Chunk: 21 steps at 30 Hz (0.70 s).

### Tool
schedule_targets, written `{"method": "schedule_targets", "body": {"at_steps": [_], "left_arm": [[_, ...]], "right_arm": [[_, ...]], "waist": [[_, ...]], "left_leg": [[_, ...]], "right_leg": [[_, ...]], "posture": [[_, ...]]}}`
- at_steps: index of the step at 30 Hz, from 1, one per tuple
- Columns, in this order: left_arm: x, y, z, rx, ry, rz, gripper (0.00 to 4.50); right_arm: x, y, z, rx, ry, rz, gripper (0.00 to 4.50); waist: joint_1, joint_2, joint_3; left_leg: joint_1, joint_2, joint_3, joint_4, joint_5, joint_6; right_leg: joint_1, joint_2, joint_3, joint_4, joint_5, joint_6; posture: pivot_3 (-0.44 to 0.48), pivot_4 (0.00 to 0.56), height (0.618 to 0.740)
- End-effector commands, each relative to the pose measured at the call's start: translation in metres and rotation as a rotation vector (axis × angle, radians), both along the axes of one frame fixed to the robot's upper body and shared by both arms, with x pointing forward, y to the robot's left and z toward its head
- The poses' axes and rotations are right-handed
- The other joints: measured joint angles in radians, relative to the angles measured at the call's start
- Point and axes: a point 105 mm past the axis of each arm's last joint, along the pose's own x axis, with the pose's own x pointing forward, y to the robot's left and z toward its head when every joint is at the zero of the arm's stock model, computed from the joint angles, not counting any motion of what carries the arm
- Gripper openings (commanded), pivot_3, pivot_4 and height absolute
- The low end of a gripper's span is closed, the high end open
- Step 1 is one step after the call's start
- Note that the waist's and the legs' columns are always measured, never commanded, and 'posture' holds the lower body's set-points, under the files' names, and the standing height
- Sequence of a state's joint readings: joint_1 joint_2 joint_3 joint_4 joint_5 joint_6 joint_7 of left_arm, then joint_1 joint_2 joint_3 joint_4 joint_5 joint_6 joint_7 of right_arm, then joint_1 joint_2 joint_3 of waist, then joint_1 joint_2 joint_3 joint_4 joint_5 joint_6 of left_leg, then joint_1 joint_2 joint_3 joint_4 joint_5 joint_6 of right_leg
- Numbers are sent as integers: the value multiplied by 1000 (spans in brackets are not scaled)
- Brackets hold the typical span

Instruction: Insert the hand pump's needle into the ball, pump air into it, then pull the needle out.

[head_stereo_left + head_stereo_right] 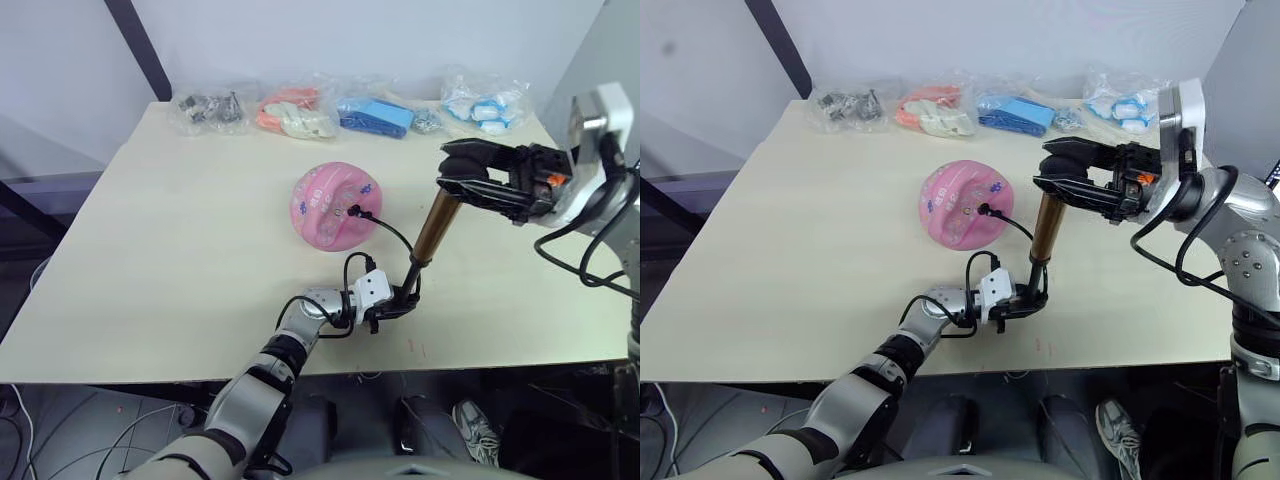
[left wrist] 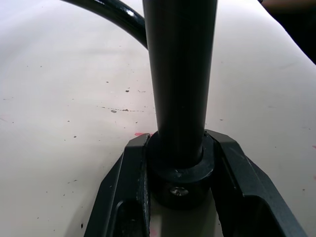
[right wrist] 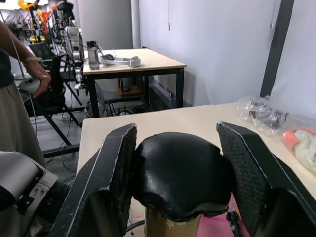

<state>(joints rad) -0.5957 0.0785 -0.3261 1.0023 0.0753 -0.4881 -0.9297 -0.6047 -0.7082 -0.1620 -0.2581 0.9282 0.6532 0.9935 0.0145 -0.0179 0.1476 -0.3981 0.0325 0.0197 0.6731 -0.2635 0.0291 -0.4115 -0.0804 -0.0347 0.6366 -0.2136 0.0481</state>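
Near the front edge of the pale beige table (image 1: 180,230), the left end effector (image 1: 392,302) pinches the black base of the slim gold-bronze hand pump (image 1: 434,226), which stands tilted. The right end effector (image 1: 462,172) straddles its black handle, fingers close at each side. A thin black hose (image 1: 392,232) arcs to the needle (image 1: 353,210), seated in the pink printed rubber ball (image 1: 335,204) mid-table. Clear plastic bags (image 1: 300,112) line the far edge. The right wrist view adds a second table (image 3: 133,61) and a person's hand (image 3: 35,74) across the room.

Needle (image 1: 352,210) too small to discern
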Motion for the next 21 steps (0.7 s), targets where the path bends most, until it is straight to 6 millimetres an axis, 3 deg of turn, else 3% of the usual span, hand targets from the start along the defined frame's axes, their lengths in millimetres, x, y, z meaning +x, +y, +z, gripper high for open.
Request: {"method": "schedule_targets", "body": {"at_steps": [1,12,17,21], "left_arm": [[-18,20,-43,133,128,21,1122],[-21,22,-44,126,134,9,1122],[-21,23,-42,110,135,10,1122],[-22,24,-44,118,131,1,1122]], "right_arm": [[-4,-5,13,3,-79,-23,2092],[3,13,-92,-136,60,-30,2092],[2,19,-130,-193,90,-17,2092],[2,22,-149,-241,86,-16,2092]], "waist": [[0,0,0],[-3,3,-13],[-6,3,-22],[-6,3,-24]], "left_leg": [[0,0,0,0,0,0],[2,0,0,-1,0,0],[4,2,1,-3,0,0],[4,4,1,-3,0,0]], "right_leg": [[0,0,0,0,0,0],[1,1,0,0,-2,3],[2,2,0,-2,-3,3],[2,4,1,-3,-3,2]], "posture": [[0,150,740],[0,150,740],[0,150,740],[0,150,740]]}}
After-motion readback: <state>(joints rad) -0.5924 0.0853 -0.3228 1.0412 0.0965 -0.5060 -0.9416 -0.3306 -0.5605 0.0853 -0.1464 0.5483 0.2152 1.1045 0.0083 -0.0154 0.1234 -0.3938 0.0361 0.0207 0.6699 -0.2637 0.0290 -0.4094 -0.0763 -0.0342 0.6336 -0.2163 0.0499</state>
